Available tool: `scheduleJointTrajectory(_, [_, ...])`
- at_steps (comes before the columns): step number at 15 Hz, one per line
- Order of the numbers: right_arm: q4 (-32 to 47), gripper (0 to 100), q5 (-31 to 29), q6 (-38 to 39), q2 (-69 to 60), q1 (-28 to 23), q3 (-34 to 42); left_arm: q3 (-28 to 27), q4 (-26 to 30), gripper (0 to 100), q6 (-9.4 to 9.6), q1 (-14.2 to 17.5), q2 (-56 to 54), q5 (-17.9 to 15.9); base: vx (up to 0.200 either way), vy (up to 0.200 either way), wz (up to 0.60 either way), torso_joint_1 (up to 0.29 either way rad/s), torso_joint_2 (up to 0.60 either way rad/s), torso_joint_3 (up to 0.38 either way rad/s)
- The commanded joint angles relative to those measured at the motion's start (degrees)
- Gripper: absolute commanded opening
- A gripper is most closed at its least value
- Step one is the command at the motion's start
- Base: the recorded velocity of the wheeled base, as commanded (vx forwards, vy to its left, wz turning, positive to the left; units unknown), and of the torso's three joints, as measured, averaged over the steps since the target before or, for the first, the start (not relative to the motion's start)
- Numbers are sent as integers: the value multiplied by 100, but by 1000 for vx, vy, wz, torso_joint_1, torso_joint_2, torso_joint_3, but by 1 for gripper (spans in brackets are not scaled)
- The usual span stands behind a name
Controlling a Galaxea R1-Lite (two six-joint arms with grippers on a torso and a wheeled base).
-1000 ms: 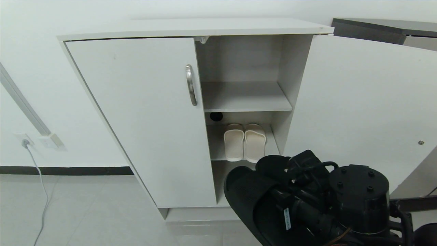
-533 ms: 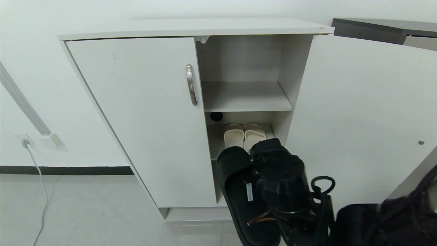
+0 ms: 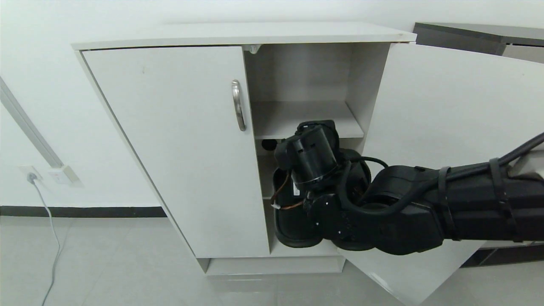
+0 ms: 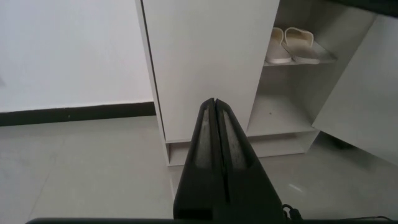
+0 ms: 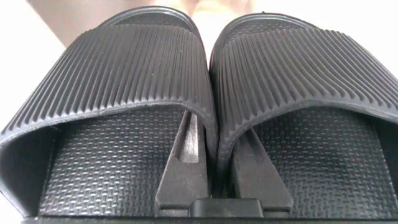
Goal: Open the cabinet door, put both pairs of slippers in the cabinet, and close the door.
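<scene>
Black ribbed rubber slippers (image 5: 143, 81), held as a pair, hang in the open right half of the white laminate cabinet (image 3: 238, 34). They are low in front of the middle shelf (image 4: 298, 61), where the cream moulded slippers (image 4: 292, 45) lie. The fingers of the right gripper (image 5: 217, 168) pinch the pair's two touching inner walls. The left gripper (image 4: 213, 109), out over the floor, has its fingers pressed together on nothing. The soft, pebbled footbeds flex, so the pair could twist loose, catch the shelf's hard edge, or shove the cream pair.
</scene>
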Motion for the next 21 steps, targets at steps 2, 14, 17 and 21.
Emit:
scheduleJointTrajectory(2, [-422, 0, 51, -368, -64, -117, -125, 1, 0, 0, 4, 1, 7, -8, 0, 0, 0, 0, 0, 0])
scheduleJointTrajectory(14, [-817, 0, 394, -798, -3, -222, -265, 1, 0, 0, 13, 1, 7, -8, 0, 0, 0, 0, 0, 0])
scheduleJointTrajectory(17, [-817, 0, 394, -798, 6, -222, -274, 1, 0, 0, 13, 1, 7, -17, 133, 0, 0, -3, 0, 0])
scheduleJointTrajectory(21, [-817, 0, 394, -798, 6, -222, -274, 1, 0, 0, 13, 1, 7, -17, 200, 0, 0, 2, 4, 5])
